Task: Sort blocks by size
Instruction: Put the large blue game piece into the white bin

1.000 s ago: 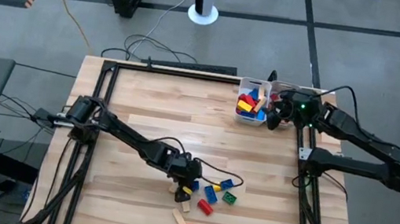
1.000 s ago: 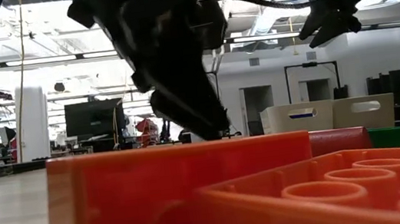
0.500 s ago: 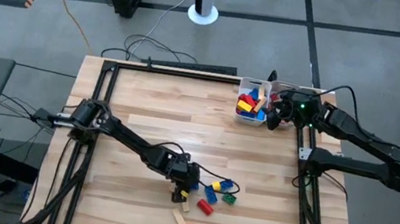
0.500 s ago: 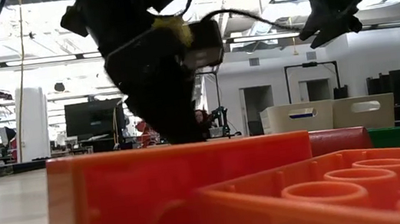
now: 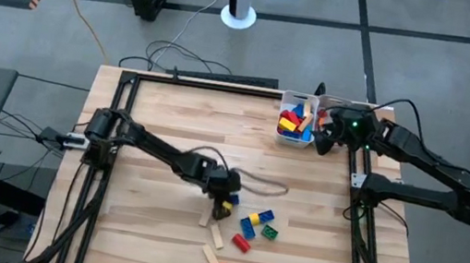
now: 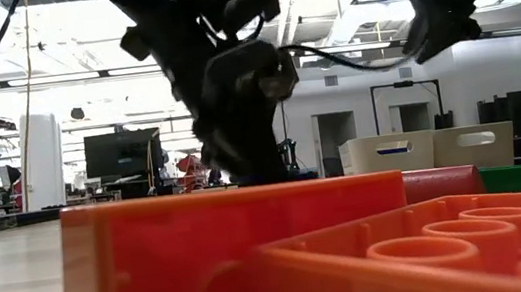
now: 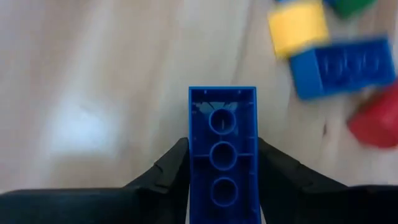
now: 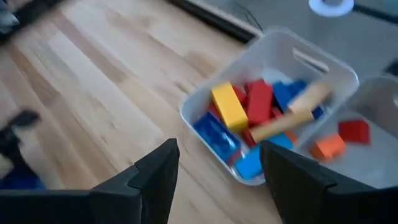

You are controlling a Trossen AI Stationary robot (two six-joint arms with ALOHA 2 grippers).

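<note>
- Left gripper (image 7: 222, 163) is clamped on a long blue studded plastic brick (image 7: 222, 152), long axis running straight out between the fingers.
- Held brick sits just beside the loose blocks (image 5: 255, 226); the white rectangular plastic tray (image 5: 288, 97) lies well apart, toward the right arm.
- Right gripper (image 8: 219, 163) hovers beside that tray, jaws spread, empty.

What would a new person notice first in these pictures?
First, the left claw near the table's middle, shut on a long blue block seen from its hollow underside. Next, the white tray at the table's back edge, right of the middle, full of coloured blocks, with the open right claw above it.
</note>
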